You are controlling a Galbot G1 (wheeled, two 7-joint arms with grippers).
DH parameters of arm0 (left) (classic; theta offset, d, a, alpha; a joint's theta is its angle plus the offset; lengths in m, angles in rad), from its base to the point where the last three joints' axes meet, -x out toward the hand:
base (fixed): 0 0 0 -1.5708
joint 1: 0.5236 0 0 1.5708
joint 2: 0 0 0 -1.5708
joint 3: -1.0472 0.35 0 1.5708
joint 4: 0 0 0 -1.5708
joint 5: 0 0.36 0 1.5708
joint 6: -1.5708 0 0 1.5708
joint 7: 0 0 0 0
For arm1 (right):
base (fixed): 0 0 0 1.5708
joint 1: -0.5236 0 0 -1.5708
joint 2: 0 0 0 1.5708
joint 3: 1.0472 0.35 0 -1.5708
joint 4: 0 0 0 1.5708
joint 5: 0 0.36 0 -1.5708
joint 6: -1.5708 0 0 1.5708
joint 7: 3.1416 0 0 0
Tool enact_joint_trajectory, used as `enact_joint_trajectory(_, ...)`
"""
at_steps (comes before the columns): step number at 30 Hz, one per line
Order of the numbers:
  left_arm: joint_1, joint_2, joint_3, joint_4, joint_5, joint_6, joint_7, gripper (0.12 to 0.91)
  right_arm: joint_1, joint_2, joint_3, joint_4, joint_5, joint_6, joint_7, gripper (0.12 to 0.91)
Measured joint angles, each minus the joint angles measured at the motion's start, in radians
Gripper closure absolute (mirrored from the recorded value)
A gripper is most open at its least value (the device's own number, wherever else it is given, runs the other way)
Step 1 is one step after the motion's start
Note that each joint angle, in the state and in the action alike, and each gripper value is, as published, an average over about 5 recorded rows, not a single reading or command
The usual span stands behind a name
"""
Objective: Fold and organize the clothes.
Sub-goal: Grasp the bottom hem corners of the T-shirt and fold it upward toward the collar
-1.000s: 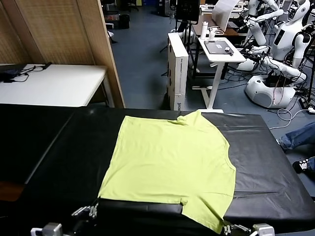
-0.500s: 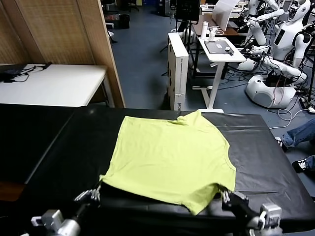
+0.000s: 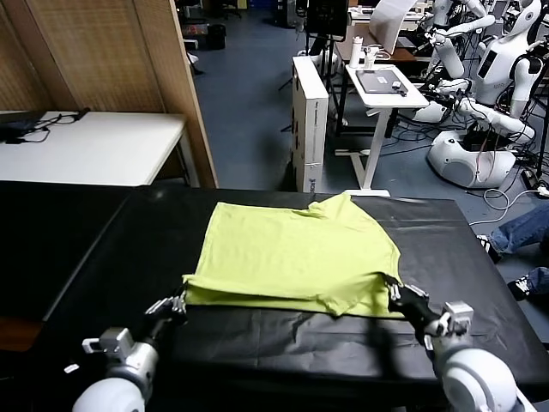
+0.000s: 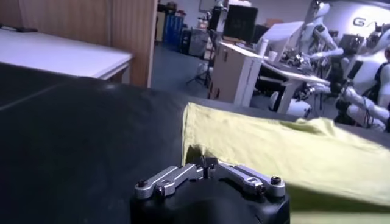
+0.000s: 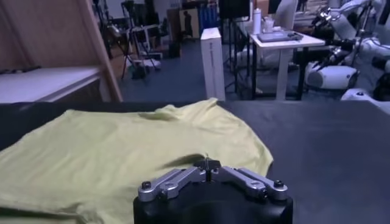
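The lime yellow-green T-shirt (image 3: 292, 249) lies on the black table (image 3: 111, 249), its near part lifted and doubled back over the rest. My left gripper (image 3: 177, 302) is shut on the shirt's near left corner, and my right gripper (image 3: 396, 296) is shut on its near right corner. In the left wrist view the closed gripper (image 4: 205, 163) pinches the fabric edge (image 4: 292, 152). In the right wrist view the closed gripper (image 5: 207, 163) holds a thin edge, with the shirt (image 5: 122, 152) spread beyond it. The neck label is hidden.
A white table (image 3: 94, 146) and a wooden partition (image 3: 111, 51) stand at the back left. A tall white box (image 3: 310, 120), a white desk (image 3: 386, 86) and other robots (image 3: 480, 129) stand behind. A person's leg (image 3: 523, 236) is at the right edge.
The left gripper took the shirt's near hem corner and the right gripper its near sleeve; they lifted them and carried them away from me over the shirt. The near part of the table is now bare.
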Motion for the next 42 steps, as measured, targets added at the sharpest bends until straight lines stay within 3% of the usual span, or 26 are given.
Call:
enact_joint_trajectory(13, -0.118, 0.038, 0.044, 0.118, -0.012, 0.000, -0.004, 0.884, 0.113, 0.039, -0.056, -0.130, -0.030, 0.001, 0.011, 0.885)
enact_joint_trajectory(30, -0.231, 0.090, 0.105, 0.197, -0.030, 0.003, -0.005, 0.884, 0.117, 0.044, -0.044, -0.148, -0.033, -0.007, 0.016, 0.879)
enact_joint_trajectory(33, -0.256, 0.099, 0.121, 0.217, -0.032, 0.004, -0.005, 0.884, 0.111, 0.044, -0.040, -0.146, -0.030, -0.023, 0.009, 0.791)
enact_joint_trajectory(39, -0.295, 0.107, 0.143, 0.250, -0.034, 0.013, -0.010, 0.884, 0.089, 0.037, -0.017, -0.118, -0.022, -0.073, -0.015, 0.428)
enact_joint_trajectory(42, -0.301, 0.107, 0.146, 0.253, -0.035, 0.018, -0.014, 0.824, 0.070, 0.023, -0.001, -0.091, -0.006, -0.112, -0.035, 0.248)
